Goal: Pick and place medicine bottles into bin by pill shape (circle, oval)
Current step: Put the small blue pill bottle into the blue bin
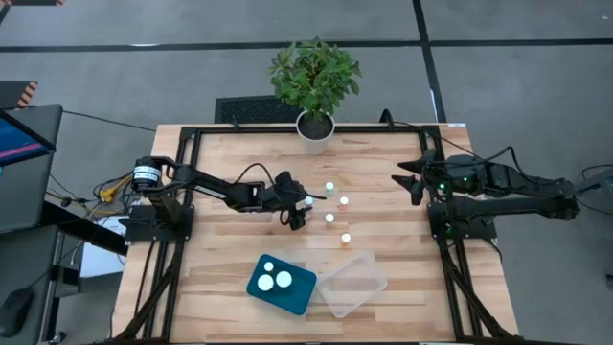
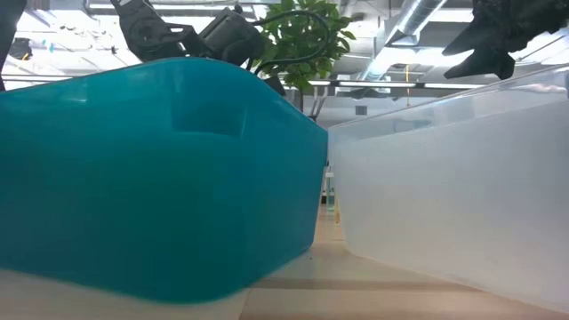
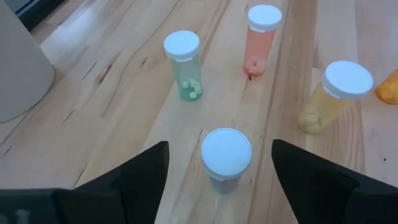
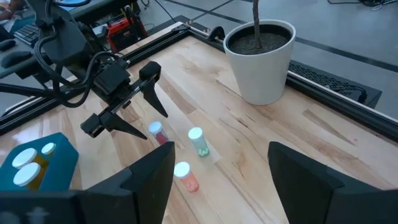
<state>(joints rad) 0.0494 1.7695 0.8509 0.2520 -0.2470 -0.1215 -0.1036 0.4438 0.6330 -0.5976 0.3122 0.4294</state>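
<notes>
The high view looked straight down on the whole table (image 1: 402, 201); the low view sat at tabletop level, pressed close against the teal bin (image 2: 160, 178) and the clear bin (image 2: 453, 196); the left wrist view peered closely down at the medicine bottles (image 3: 226, 155); the right wrist view faced across the table, sharing those bottles and the plant pot (image 4: 260, 59).

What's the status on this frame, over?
Left pincer open, straddling a white-capped bottle, not closed. Right pincer open, parked at table's right side. Three bottles already in teal bin; clear bin empty. Nothing in the way.
</notes>
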